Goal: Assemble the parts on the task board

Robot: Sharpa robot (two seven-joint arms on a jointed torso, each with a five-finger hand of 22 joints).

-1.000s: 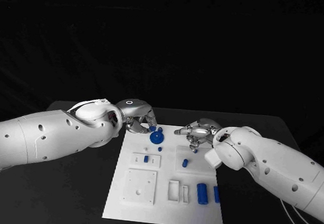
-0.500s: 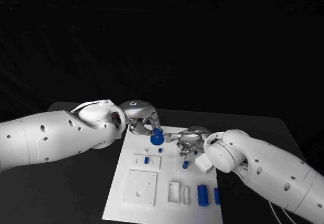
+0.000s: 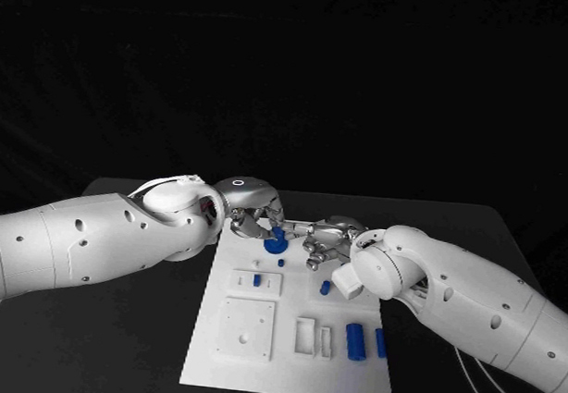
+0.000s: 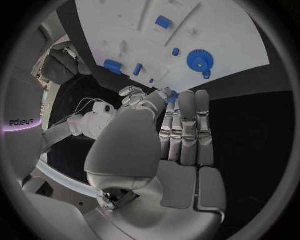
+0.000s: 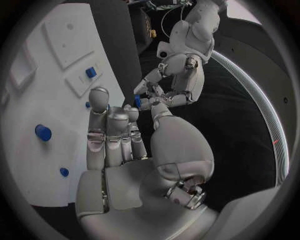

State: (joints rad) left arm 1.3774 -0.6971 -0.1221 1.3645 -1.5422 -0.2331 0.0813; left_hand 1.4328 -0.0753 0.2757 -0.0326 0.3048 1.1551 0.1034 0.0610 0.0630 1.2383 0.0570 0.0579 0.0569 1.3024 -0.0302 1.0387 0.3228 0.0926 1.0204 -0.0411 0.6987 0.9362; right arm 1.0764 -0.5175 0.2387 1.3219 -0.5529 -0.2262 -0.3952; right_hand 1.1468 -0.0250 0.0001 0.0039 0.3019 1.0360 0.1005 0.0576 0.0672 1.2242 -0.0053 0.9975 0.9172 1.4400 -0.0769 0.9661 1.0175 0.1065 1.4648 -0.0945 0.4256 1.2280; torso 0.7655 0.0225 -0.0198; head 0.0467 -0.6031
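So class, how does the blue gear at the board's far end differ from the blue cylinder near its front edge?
The blue gear is a round, toothed disc; the blue cylinder is long and smooth. The blue gear sits between both robot hands; the blue cylinder lies away from them. Both are blue and on the white task board.

Hands meet over the far end of the task board (image 3: 290, 364)

The left hand (image 3: 249, 214) and right hand (image 3: 325, 238) sit close together above the gear (image 3: 274, 245); two cylinders (image 3: 355, 338) lie side by side at the board's near right.
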